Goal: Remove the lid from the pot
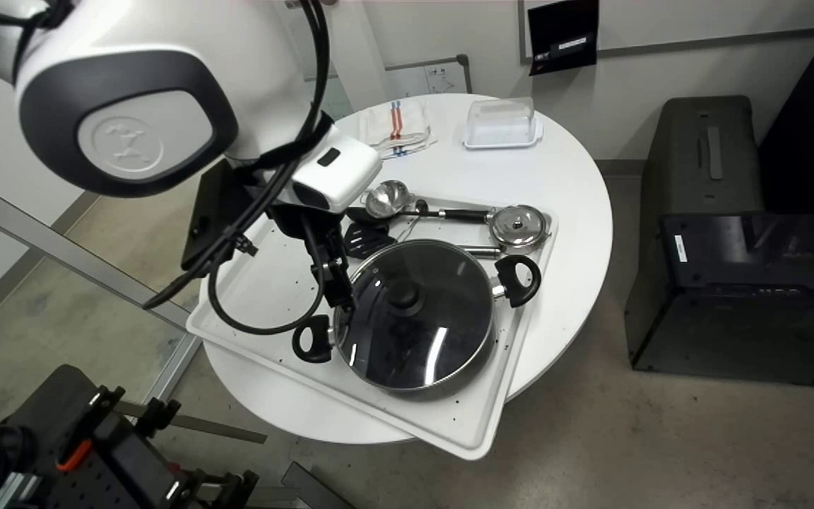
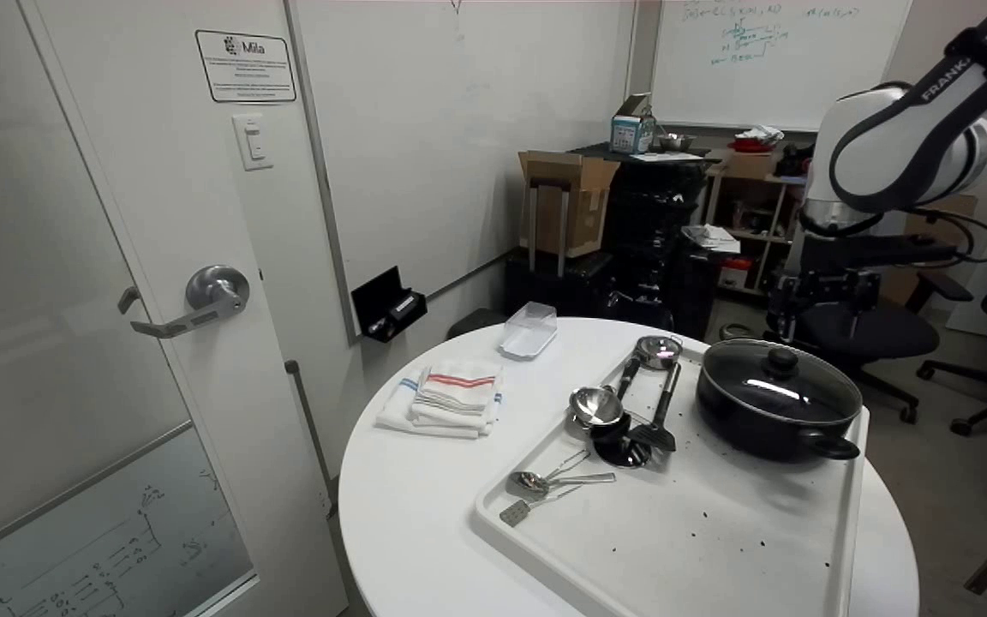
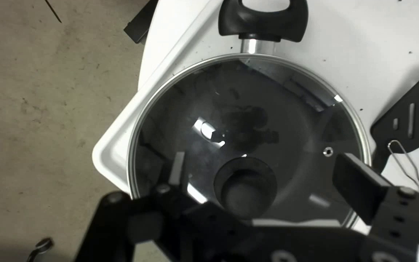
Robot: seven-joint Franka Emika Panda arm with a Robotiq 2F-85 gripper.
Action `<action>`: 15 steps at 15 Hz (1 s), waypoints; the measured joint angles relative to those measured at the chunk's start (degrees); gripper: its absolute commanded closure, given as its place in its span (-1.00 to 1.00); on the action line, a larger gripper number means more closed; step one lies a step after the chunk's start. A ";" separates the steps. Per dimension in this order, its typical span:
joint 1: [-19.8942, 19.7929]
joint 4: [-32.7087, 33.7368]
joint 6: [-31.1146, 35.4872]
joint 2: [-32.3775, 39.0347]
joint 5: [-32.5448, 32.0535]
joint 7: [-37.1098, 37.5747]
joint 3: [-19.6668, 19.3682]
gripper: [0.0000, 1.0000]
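Gripper [image 3: 263, 171] spread — its pads [image 3: 356, 191] flanking the knob [image 3: 246, 196] in the wrist view, presumably to pinch it; lid [image 1: 425, 332] sits on pot [image 2: 755, 433].

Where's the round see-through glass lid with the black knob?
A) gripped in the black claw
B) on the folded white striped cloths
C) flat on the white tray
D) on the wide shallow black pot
D: in both exterior views the glass lid covers the black pot, and in the wrist view the claw is open, gripping nothing.
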 measured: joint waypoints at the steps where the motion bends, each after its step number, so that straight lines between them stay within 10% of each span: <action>1: 0.19 0.50 0.33 1.08 -0.80 0.97 -0.54 -1.00; 15: 3.34 10.58 3.79 14.02 -3.58 8.94 -4.93 -1.00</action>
